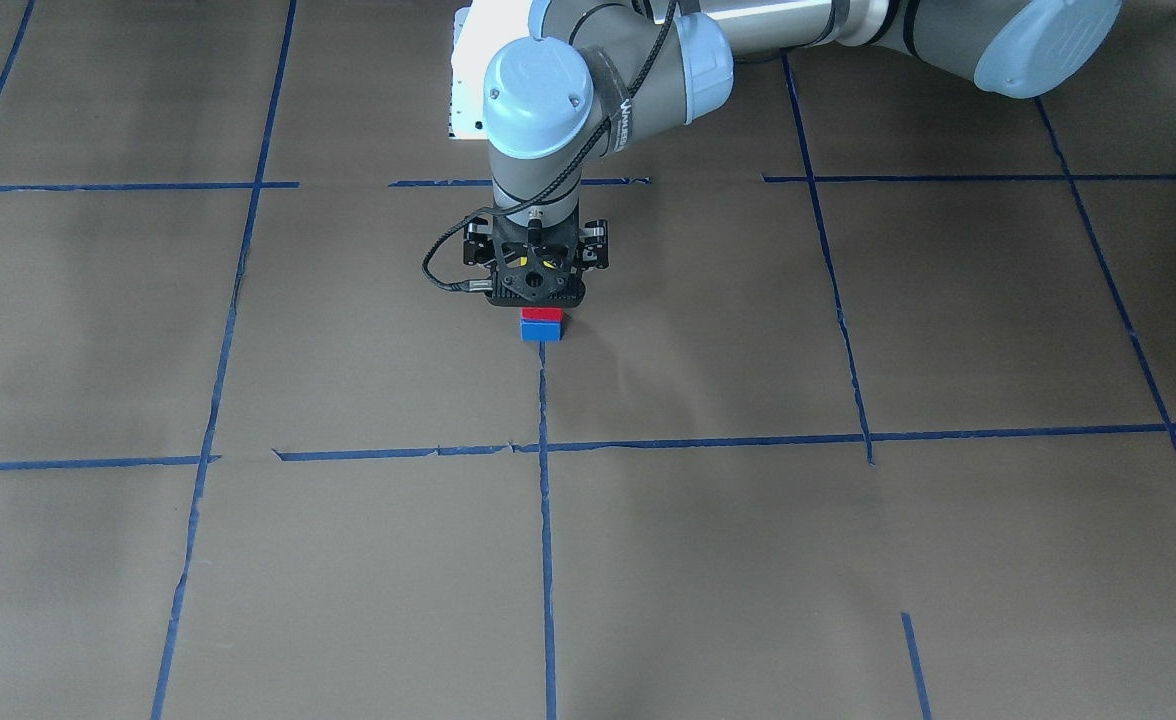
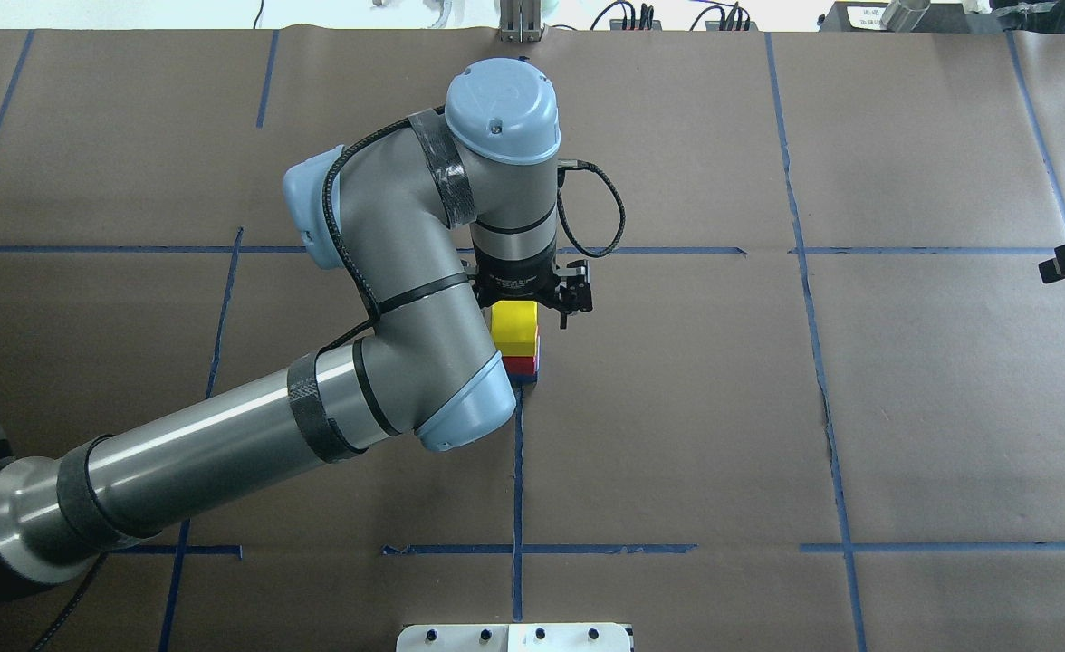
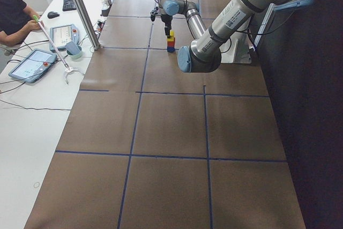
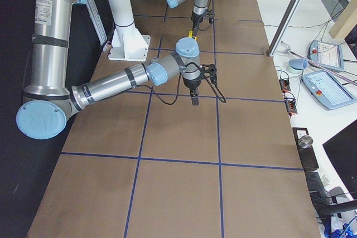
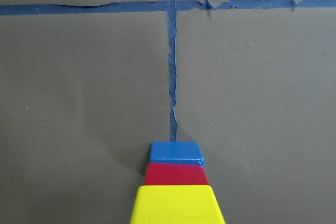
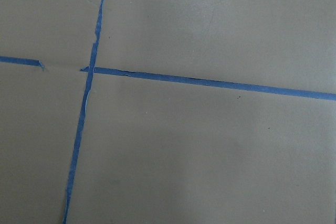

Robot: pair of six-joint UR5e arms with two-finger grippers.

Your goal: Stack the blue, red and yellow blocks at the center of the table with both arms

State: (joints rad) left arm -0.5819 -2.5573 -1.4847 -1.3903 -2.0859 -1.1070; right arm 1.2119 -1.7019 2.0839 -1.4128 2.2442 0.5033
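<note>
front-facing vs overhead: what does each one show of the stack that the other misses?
Front-facing only: the blue block in full at the bottom; the left tool hides whatever sits above red. Overhead only: the yellow block on top. Both: the red block, the left arm over the stack, and the blue tape lines.
</note>
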